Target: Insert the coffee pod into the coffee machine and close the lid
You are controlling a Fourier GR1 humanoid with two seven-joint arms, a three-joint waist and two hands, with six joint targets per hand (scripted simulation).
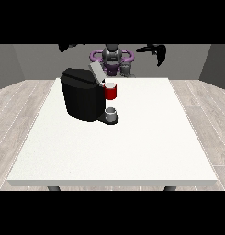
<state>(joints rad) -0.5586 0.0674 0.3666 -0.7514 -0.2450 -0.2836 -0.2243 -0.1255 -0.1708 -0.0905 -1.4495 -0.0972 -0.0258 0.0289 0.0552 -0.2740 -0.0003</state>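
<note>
The black coffee machine (81, 98) stands on the white table (132, 147), left of the middle. Its grey lid (96, 72) is tilted up and open. At its front a red pod holder (111, 92) carries a small pale round pod (110, 85) in its top. Under the holder a grey cup (111, 112) rests on the machine's base. Both hands are raised far behind the machine, level with the robot's waist. The hand at the view's right (159, 53) hangs with its fingers pointing down and holds nothing. The hand at the view's left (68, 46) is a small dark shape above the machine.
The robot's torso (112, 58) stands behind the table's far edge. A grey cylinder (126, 69) stands beside it. Wooden floor surrounds the table on all sides.
</note>
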